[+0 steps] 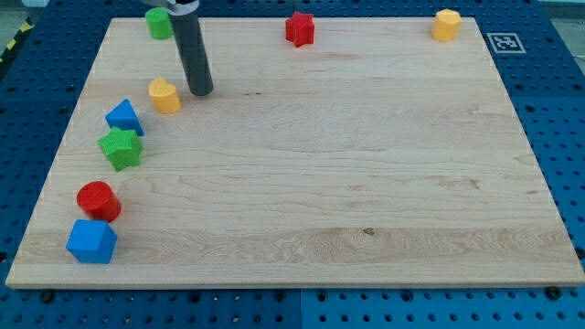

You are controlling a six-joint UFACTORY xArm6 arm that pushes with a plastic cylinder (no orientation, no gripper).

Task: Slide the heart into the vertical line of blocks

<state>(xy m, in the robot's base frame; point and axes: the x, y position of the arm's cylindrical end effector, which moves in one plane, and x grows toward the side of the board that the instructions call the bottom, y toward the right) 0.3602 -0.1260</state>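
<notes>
A yellow heart block (165, 94) lies at the view's upper left of the wooden board (366, 183). My tip (201, 90) rests on the board just to the right of the heart, a small gap between them. Below and left of the heart runs a rough vertical line of blocks: a blue triangular block (123, 117), a green star block (121, 148), a red cylinder (98, 200) and a blue cube-like block (91, 241).
A green cylinder (159, 23) sits at the top left edge, behind the rod. A red star block (300, 28) is at the top middle. A yellow block (446, 25) is at the top right corner. A marker tag (505, 42) lies off the board.
</notes>
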